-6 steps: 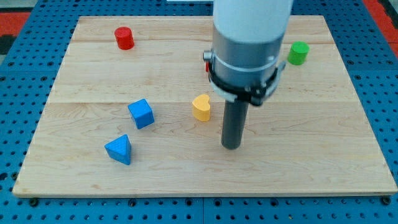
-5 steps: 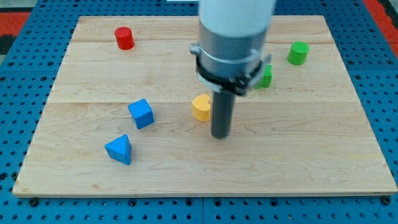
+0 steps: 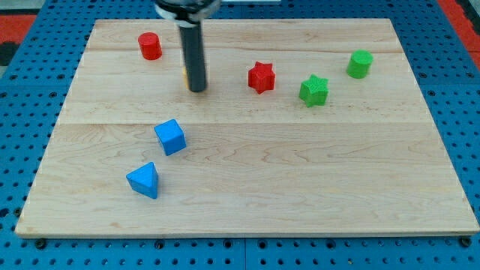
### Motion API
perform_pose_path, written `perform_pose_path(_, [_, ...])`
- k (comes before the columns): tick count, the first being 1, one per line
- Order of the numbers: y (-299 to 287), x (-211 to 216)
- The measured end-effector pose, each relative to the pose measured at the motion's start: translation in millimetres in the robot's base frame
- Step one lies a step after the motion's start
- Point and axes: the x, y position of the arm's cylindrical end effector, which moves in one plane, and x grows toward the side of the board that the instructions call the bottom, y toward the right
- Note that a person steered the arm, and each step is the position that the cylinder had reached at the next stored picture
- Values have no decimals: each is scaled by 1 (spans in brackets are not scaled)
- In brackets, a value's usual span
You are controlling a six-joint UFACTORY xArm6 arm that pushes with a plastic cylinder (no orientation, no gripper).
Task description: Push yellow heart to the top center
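Note:
My tip rests on the wooden board in the upper left-middle part of the view. The yellow heart is almost wholly hidden behind the rod; only a thin yellow sliver shows at the rod's left edge, just above the tip. The rod touches or nearly touches it; I cannot tell which. The heart lies to the right of and below the red cylinder and to the left of the red star.
A green star and a green cylinder sit at the upper right. A blue cube and a blue triangular block sit at the lower left.
The rod moved from the board's middle up and to the left. The yellow heart moved with it, up and left, and is now mostly hidden. The red star and green star came into sight.

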Motion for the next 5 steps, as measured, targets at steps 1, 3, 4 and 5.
perform_pose_path(1, [4,-1])
perform_pose_path(3, [38,-53])
perform_pose_path(4, [89,-84])
perform_pose_path(5, [109,-94])
